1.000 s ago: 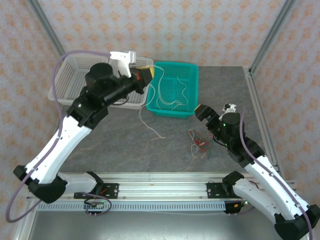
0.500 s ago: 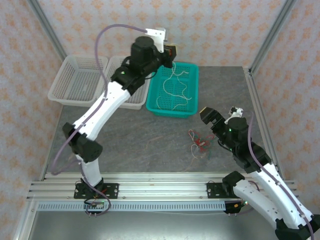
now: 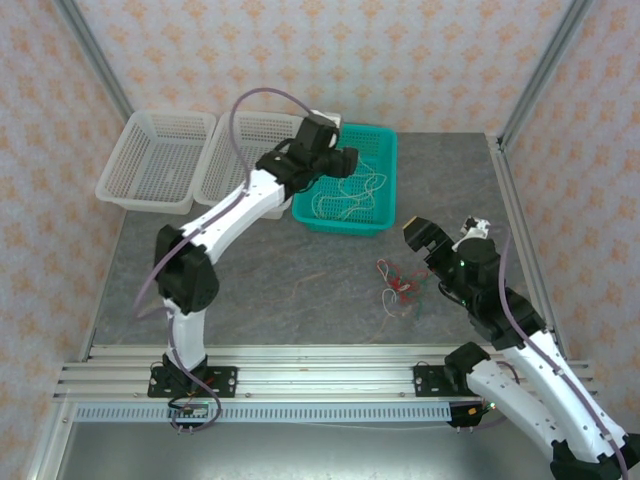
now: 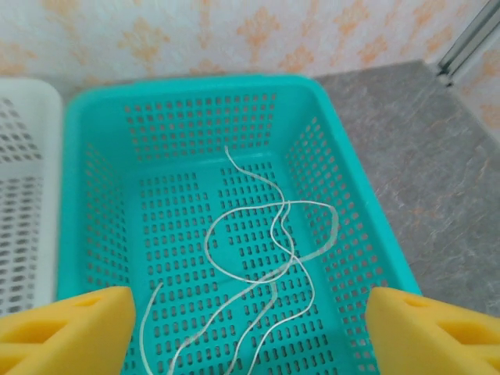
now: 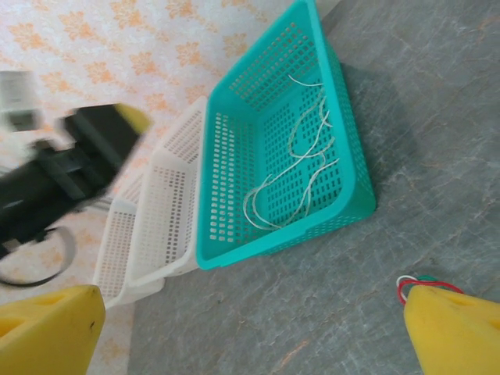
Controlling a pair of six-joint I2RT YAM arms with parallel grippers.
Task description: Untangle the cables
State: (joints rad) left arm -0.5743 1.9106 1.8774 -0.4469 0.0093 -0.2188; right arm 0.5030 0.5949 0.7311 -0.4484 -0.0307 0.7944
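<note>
Cream-white cables (image 4: 286, 207) lie in the teal basket (image 4: 187, 82) beneath the left tool (image 4: 250, 312), released wide.

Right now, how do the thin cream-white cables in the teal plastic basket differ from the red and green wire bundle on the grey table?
Colour: the thin cream-white cables are pale, the red and green wire bundle is vivid. Place: the cables lie inside the teal plastic basket, the bundle on the bare grey table. Pose: the cables sprawl in loose open loops, the bundle is bunched tight. Both are thin and flexible.
</note>
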